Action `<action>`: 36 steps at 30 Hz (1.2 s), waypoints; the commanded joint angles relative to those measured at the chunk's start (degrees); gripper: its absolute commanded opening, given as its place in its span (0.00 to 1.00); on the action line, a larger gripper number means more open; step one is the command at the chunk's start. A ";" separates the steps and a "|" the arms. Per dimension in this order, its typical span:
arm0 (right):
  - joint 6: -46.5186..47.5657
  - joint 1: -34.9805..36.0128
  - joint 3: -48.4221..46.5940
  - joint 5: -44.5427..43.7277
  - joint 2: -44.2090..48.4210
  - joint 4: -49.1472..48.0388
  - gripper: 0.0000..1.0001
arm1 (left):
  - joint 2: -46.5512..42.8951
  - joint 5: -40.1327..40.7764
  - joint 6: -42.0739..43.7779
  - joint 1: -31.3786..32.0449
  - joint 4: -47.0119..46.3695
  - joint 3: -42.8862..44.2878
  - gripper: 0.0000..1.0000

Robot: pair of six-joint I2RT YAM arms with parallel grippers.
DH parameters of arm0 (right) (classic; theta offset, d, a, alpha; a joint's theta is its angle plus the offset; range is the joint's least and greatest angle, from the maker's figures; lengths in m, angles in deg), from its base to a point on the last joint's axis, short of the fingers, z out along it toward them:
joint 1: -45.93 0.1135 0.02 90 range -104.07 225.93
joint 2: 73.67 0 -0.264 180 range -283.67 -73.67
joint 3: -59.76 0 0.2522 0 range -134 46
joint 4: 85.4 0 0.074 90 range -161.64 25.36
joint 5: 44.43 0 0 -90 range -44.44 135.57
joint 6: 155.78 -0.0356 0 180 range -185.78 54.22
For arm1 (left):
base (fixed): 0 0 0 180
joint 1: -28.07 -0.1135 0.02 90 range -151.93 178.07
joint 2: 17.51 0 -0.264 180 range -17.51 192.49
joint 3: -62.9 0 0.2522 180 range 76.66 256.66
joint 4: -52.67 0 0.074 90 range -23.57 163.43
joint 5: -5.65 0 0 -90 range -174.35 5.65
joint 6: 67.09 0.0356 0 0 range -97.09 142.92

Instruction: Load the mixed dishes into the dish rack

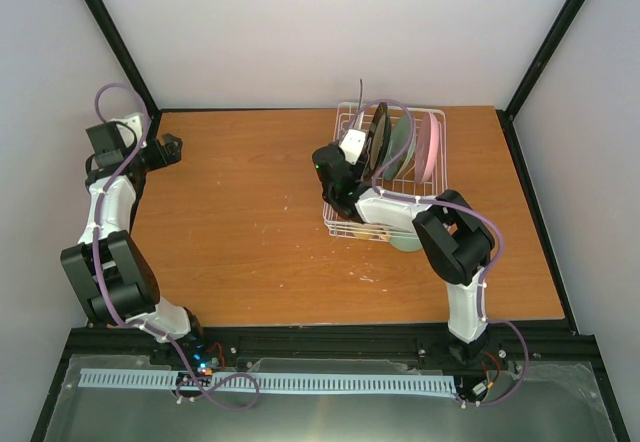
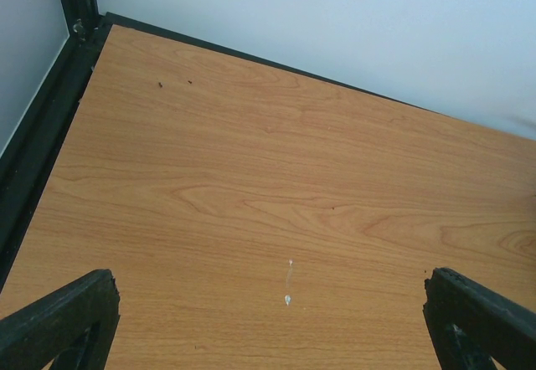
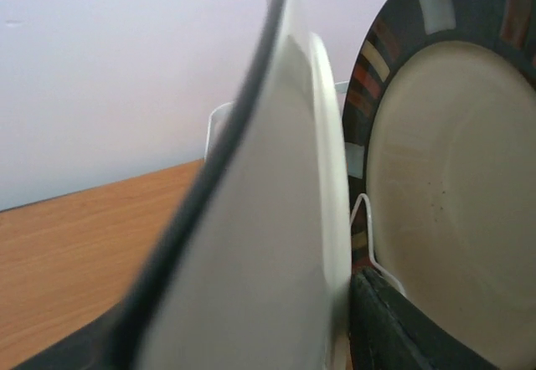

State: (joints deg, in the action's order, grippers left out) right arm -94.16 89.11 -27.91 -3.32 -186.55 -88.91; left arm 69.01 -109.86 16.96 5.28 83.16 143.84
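Observation:
The white wire dish rack [image 1: 343, 226] stands at the table's back right. Upright in its slots are a pink plate [image 1: 431, 148], a mint-green plate [image 1: 402, 147] and a dark-rimmed cream plate [image 1: 381, 140]. A white square plate [image 1: 353, 145] stands at the left end of the row. My right gripper [image 1: 347, 165] is at this plate. In the right wrist view the white square plate [image 3: 276, 244] fills the space between the parted fingers [image 3: 402, 328], beside the cream plate [image 3: 452, 202]. A mint-green bowl [image 1: 406, 241] shows under the right arm. My left gripper [image 1: 172, 150] stands open over bare table.
A rack prong [image 3: 367, 240] rises between the two nearest plates. The cage's black frame [image 2: 50, 110] runs along the table's left edge beside the left gripper [image 2: 272, 320]. The wooden table [image 1: 240, 222] stretches between the two arms.

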 commanded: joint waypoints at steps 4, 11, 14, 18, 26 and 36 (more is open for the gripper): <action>1.36 0.33 0.12 -2.56 4.35 1.45 0.57 | -0.44 -0.32 0.16 -0.56 -0.46 -0.20 1.00; 3.11 0.09 1.53 -3.37 6.74 1.39 0.59 | -0.83 -0.33 -0.02 -0.56 -0.47 -0.64 1.00; 3.78 0.04 1.66 -3.31 7.50 1.86 0.60 | -1.05 -0.12 -0.09 -0.57 -0.31 -0.64 1.00; 4.96 -0.02 2.43 -3.59 8.72 1.89 0.61 | -1.40 -0.10 -0.19 -0.52 -0.23 -0.66 1.00; 7.93 -0.11 4.22 -3.75 11.86 0.74 0.63 | -2.06 0.03 -0.78 -0.51 -0.12 -0.73 1.00; 10.07 -0.29 7.18 -3.69 15.36 -0.57 0.64 | -3.45 0.10 -1.42 -0.58 0.56 -0.62 1.00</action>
State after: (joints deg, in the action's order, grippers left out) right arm -85.66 88.78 -21.99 -6.36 -173.96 -87.01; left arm 67.99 -109.80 16.37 5.28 83.34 142.99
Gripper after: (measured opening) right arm 0.636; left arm 0.997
